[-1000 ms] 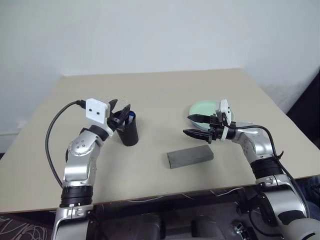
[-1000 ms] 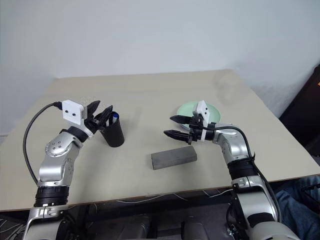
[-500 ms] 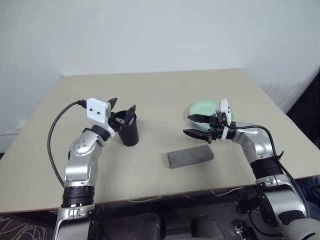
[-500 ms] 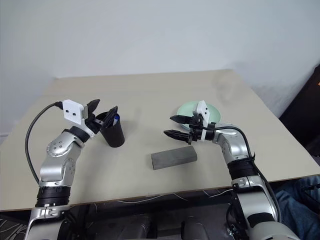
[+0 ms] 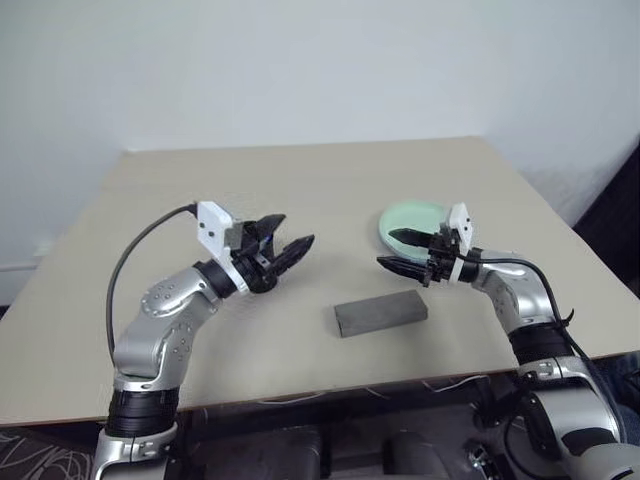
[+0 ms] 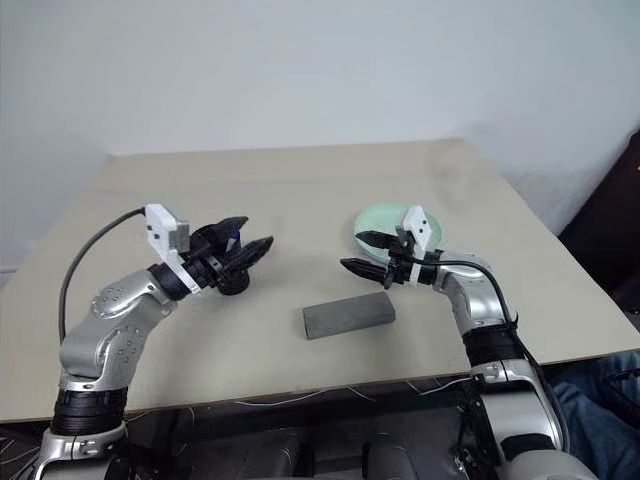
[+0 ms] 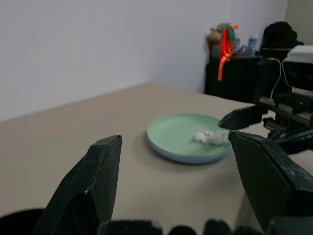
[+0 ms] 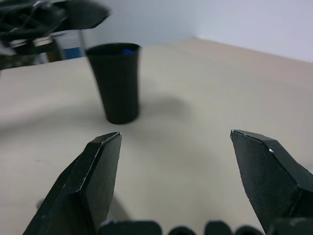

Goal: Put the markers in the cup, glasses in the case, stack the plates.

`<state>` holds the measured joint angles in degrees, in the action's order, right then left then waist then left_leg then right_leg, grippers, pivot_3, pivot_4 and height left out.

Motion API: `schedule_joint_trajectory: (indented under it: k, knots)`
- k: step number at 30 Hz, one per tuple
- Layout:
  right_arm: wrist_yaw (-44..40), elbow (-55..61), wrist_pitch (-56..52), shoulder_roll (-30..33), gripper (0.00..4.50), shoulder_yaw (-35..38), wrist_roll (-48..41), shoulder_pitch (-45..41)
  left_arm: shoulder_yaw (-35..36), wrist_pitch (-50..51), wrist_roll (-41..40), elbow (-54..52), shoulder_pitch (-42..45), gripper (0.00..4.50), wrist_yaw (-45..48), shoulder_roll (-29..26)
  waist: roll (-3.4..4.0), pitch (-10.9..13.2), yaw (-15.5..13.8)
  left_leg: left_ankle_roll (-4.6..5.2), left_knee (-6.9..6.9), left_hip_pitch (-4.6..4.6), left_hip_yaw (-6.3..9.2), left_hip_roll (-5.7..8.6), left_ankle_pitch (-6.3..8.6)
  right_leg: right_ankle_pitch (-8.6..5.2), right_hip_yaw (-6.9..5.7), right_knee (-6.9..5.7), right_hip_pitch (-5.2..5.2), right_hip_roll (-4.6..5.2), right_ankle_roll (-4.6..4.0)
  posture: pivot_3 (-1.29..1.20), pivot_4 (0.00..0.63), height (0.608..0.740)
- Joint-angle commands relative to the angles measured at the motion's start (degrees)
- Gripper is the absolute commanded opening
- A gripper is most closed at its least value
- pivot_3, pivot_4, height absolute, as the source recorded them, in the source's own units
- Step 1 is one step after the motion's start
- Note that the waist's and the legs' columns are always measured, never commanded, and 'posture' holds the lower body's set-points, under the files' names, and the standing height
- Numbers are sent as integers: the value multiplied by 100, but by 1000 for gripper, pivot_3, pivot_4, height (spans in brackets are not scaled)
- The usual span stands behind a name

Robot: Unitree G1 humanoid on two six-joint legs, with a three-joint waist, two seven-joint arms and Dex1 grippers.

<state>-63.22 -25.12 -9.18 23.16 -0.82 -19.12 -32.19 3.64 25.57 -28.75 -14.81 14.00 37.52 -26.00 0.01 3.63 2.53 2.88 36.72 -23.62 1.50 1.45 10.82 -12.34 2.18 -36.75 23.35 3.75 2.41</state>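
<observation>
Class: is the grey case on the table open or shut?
Shut: the case lies as one closed grey block on the table, no lid raised.

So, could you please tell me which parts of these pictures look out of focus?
Right wrist view: the left gripper is blurred, the cup softer than the near fingers. Left wrist view: the plates and background clutter soft.

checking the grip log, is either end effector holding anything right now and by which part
Nothing is held. The left end effector stands open beside the black cup, and the right end effector is open above the table near the stacked plates.
</observation>
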Motion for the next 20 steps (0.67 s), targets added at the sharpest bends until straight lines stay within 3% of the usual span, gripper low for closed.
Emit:
schedule_joint_trajectory:
  k: [1, 12, 20]
  knots:
    - [80, 354, -59, 340, 3878, 369, -138, 174, -297, -231, 299, -216, 12, 3673, -22, 61, -1, 1, 6, 1, 0, -1, -2, 2, 0, 0, 0, 3, -1, 5, 0, 0, 0, 738]
    - [135, 134, 201, 860, 3878, 655, -37, 539, -608, -1274, 1130, 925, -34, 3673, 72, 249, -1, 2, 8, 1, -12, 3, -20, -19, 0, 0, 11, 2, 2, -14, 0, 0, 0, 738]
    - [-16, -223, 443, 1038, 3878, 693, -29, 776, -639, -1560, 1280, 1079, -358, 3673, 4, 404, -3, 2, 6, 16, -11, -2, -40, -6, 7, -2, 22, 13, -1, 12, 3, 0, 0, 738]
